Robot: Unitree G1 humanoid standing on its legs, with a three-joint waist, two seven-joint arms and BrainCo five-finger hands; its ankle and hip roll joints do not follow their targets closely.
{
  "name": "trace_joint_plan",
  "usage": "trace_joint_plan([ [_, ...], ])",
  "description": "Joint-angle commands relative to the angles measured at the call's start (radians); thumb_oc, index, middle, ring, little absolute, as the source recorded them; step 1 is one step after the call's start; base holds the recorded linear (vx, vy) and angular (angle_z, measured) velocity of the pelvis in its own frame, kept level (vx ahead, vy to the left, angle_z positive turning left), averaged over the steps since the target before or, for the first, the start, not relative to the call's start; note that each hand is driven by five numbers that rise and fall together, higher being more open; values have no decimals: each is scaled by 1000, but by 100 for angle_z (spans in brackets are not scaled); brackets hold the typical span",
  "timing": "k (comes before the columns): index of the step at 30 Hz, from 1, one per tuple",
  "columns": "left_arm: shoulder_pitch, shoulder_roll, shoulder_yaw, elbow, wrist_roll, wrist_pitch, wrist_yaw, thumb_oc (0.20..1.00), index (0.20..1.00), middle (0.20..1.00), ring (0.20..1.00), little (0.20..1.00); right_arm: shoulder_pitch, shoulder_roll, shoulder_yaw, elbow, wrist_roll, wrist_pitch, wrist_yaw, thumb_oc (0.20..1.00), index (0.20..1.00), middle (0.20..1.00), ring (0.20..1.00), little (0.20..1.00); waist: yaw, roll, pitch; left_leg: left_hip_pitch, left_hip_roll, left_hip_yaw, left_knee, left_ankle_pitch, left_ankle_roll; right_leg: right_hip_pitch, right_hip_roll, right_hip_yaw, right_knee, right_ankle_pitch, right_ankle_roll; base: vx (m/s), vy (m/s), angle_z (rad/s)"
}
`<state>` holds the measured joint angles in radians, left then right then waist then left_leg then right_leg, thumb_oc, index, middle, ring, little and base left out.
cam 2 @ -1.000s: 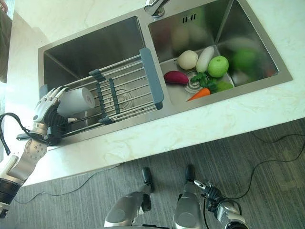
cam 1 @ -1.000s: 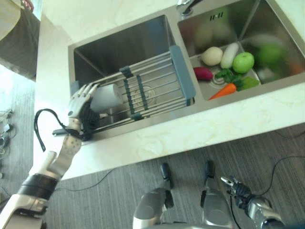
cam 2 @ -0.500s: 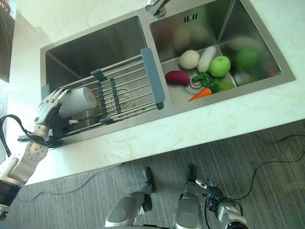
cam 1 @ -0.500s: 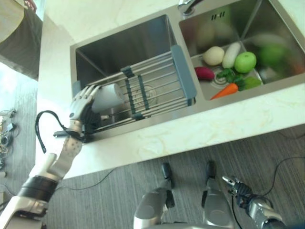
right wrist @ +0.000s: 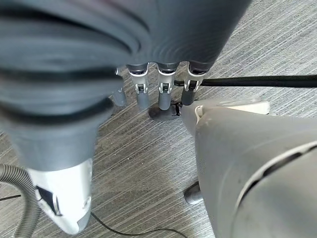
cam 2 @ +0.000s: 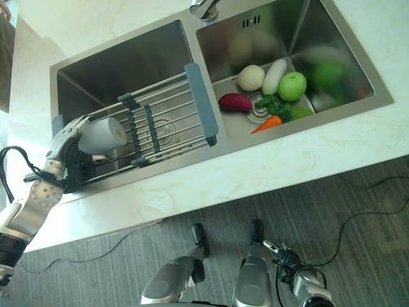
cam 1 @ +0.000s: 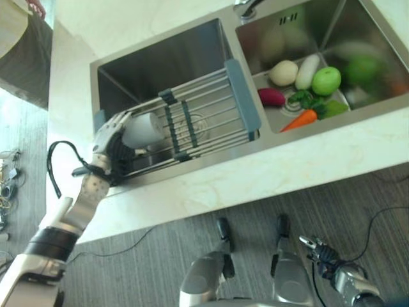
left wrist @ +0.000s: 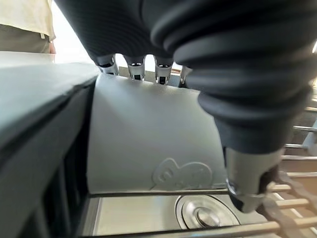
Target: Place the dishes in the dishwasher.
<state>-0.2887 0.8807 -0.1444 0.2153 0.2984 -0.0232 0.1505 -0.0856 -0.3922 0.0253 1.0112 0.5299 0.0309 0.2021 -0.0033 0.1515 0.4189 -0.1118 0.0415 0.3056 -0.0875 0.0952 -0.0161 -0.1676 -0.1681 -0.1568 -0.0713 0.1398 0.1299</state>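
A white cup (cam 1: 143, 128) lies on its side over the left end of a wire rack (cam 1: 204, 121), its closed base turned toward the rack's middle. Its smooth wall, bearing a small raised emblem, is between open fingers. The rack, made of silver rods with grey-blue end caps and two dark cross clips, rests across the left basin of a steel sink (cam 1: 160, 57).

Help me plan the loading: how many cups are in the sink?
1: a white cup lies on its side on the rack over the left basin, with the left hand open round it. Others may be hidden.
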Motion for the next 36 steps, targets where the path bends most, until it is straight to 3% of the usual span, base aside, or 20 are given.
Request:
trace_joint_plan([
  [1, 1, 25, -3, 77, -73, 18, -39, 1000, 1000, 1000, 1000, 1000, 2, 5, -3, -24, -3, -3, 6, 1000, 1000, 1000, 1000, 1000, -7, -24, 26, -63, -7, -77, 86, -63, -23, -102, -79, -56, 181, -56, 79, 21, 25, -7],
  [12, -37, 32, -22, 112, -201, 34, -199, 1000, 1000, 1000, 1000, 1000, -10, -9, 3, -38, 10, -3, 13, 1000, 1000, 1000, 1000, 1000, -17, -23, 47, -84, -5, -78, 103, -62, -22, -128, -72, -44, 201, -57, 75, 5, 3, -1],
  [19, -59, 70, -60, 146, -152, 66, -276, 1000, 1000, 1000, 1000, 1000, -22, -26, 11, -49, 21, -2, 19, 1000, 1000, 1000, 1000, 1000, -25, -19, 58, -93, -3, -74, 109, -62, -23, -141, -69, -37, 207, -56, 75, 0, 0, 0],
  [21, -66, 86, -82, 158, -147, 76, -333, 1000, 1000, 1000, 1000, 1000, -25, -30, 10, -55, 22, 3, 20, 1000, 1000, 1000, 1000, 1000, -28, -19, 65, -94, -4, -74, 113, -66, -23, -143, -70, -36, 212, -60, 76, 0, 0, 0],
  [22, -71, 100, -103, 157, -146, 89, -410, 1000, 1000, 1000, 1000, 1000, -29, -34, 10, -59, 25, 3, 23, 1000, 1000, 1000, 1000, 1000, -29, -19, 71, -97, -2, -73, 113, -65, -23, -146, -69, -36, 211, -56, 76, 0, 0, 0],
  [30, -123, 162, -166, 140, -175, 146, -623, 1000, 1000, 1000, 1000, 1000, -37, -54, 7, -46, 23, -3, 43, 1000, 1000, 1000, 1000, 1000, -38, -14, 81, -97, -1, -65, 110, -65, -22, -145, -70, -37, 207, -50, 80, 0, 0, 0],
  [36, -151, 212, -206, 142, -128, 164, -676, 1000, 1000, 1000, 1000, 1000, -46, -67, 8, -47, 23, 1, 47, 1000, 1000, 1000, 1000, 1000, -41, -9, 84, -102, 0, -63, 109, -61, -25, -148, -72, -38, 202, -44, 82, 0, 0, 0],
])
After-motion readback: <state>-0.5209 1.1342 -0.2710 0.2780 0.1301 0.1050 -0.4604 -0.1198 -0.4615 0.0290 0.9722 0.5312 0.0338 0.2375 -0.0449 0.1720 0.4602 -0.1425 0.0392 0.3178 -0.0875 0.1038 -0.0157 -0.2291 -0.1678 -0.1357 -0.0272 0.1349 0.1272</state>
